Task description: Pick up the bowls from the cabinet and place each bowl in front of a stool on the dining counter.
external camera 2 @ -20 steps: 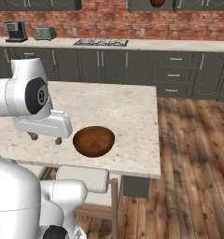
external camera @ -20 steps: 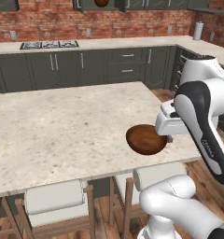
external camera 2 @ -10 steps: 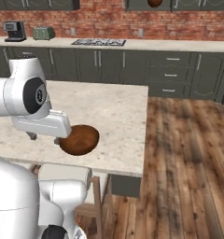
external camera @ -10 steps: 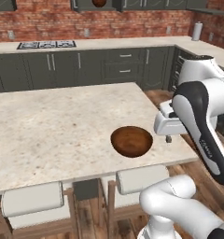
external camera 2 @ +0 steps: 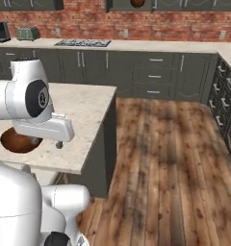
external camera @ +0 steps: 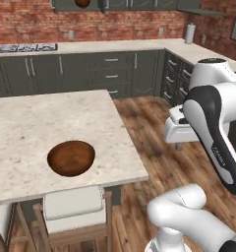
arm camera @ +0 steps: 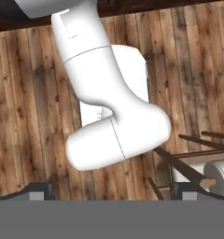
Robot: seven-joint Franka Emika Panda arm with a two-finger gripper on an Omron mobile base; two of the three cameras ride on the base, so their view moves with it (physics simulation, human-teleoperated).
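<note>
Beige stone table [external camera: 51, 118] carries one bowl [external camera: 71, 158] at lower left of the left base view; another bowl [external camera: 82, 2] sits in the cabinet [external camera: 66, 5] at top. My fingers [arm camera: 111, 193] are spread wide, released, over wooden floor [arm camera: 20, 93].

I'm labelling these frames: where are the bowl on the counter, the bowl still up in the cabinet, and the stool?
Bowl on the counter [external camera: 71, 158], left base view, inner hollow.
Bowl in the cabinet [external camera 2: 137, 3], right base view, rounded underside.
Stool [external camera: 73, 203], left base view, seat cushion.

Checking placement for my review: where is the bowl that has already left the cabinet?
The bowl sits on the dining counter near its front edge, directly above a stool, in the left base view.
</note>
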